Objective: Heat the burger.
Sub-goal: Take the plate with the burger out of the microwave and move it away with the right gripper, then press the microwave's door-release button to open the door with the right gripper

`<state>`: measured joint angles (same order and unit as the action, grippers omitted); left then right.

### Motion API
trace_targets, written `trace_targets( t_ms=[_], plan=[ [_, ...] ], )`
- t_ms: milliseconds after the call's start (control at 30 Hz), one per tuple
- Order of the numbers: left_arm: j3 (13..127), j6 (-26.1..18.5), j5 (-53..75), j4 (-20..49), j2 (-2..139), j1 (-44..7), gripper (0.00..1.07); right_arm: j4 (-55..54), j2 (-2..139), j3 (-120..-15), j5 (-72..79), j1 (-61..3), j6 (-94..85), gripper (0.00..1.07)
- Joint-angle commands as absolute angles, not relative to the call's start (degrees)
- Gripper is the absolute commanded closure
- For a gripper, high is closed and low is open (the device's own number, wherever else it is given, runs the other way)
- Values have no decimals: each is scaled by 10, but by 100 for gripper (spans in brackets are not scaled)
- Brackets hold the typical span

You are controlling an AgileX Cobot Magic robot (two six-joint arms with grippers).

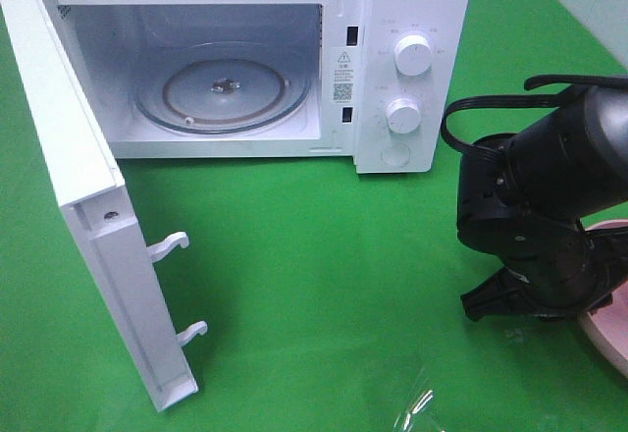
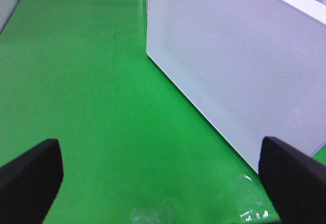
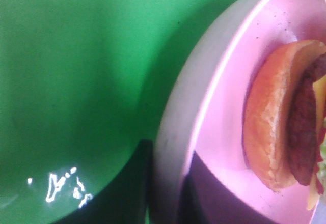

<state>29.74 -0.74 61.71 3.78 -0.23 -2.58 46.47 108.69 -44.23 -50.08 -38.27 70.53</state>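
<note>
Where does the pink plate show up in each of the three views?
Exterior high: pink plate at the right edge, mostly hidden behind the right arm.
Left wrist: not in view.
Right wrist: fills the right half, rim between the end effector's fingers, burger on it.
Shared landmark: the green cloth.

From my seat the microwave (image 1: 407,69) cavity is wide open, just the glass turntable (image 1: 224,93) inside. The swung-out door (image 1: 83,216) walls off the left side, latch hooks (image 1: 169,246) poking into the lane. Green cloth (image 1: 314,255) in front is free; my right arm (image 1: 549,206) crowds the right.
</note>
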Motion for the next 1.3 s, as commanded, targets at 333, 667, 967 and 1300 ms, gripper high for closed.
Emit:
trace_targets(
  t_ms=[333, 667, 967, 1300],
  plan=[
    [296, -9, 612, 42, -11, -23, 10, 445, 1085, -431, -483, -382, 685, 60],
    [296, -9, 612, 42, -11, -23, 10, 321, 957, -431, -405, -382, 560, 53],
    [296, -9, 612, 42, -11, -23, 10, 260, 811, -431, -399, -383, 457, 52],
    [296, -9, 612, 42, -11, -23, 10, 69, 660, -431, -462, -383, 178, 39]
  ],
)
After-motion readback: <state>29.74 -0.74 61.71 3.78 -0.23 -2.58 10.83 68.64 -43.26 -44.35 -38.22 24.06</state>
